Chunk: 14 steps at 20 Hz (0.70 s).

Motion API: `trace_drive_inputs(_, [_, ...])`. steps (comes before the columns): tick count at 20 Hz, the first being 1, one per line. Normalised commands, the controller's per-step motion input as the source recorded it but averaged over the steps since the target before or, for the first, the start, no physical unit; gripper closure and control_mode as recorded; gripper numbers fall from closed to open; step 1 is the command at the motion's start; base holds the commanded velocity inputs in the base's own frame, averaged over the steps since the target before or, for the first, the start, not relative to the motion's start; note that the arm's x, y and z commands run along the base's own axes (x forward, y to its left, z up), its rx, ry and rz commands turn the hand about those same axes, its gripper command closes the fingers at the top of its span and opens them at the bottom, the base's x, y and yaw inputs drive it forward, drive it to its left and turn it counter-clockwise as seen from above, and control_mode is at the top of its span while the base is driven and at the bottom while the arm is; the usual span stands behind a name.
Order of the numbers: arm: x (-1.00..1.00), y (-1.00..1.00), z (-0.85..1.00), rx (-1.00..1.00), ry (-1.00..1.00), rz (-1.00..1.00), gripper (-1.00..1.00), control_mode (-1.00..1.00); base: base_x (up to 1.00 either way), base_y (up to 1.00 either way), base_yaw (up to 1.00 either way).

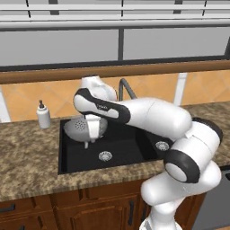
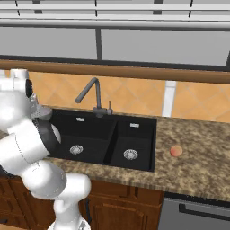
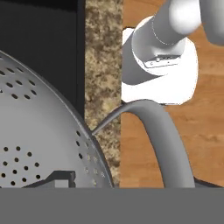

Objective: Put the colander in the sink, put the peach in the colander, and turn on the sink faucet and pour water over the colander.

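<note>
Left base view: colander (image 1: 80, 126), tilted, raised over the left basin of the sink (image 1: 128, 150); gripper (image 1: 92, 137) clamped on its rim.
Right base view: peach (image 2: 176, 151) on the counter (image 2: 193, 161), right of sink, well apart.
Hand view: colander wall against one fingertip (image 3: 59, 178).

Flat, even, shadowless rendered light fills all three views, bright on the glossy white robot arm (image 1: 148, 114) and the orange tiled wall (image 2: 134, 96), while the large black rectangular double-basin sink (image 2: 96, 128) stays dark and edges look slightly soft and pixelated.
</note>
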Motion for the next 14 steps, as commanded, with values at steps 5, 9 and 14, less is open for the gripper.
trace_drive_inputs(5, [0.29, -0.11, -0.37, 0.00, 0.06, -0.40, 1.00, -1.00, 0.00, 0.00, 0.00])
trace_drive_inputs(9, [0.54, -0.01, -0.27, -0.03, 0.00, -0.36, 1.00, -1.00, 0.00, 0.00, 0.00])
trace_drive_inputs(14, [0.49, 0.12, -0.31, -0.01, 0.08, -0.37, 1.00, -1.00, 0.00, 0.00, 0.00])
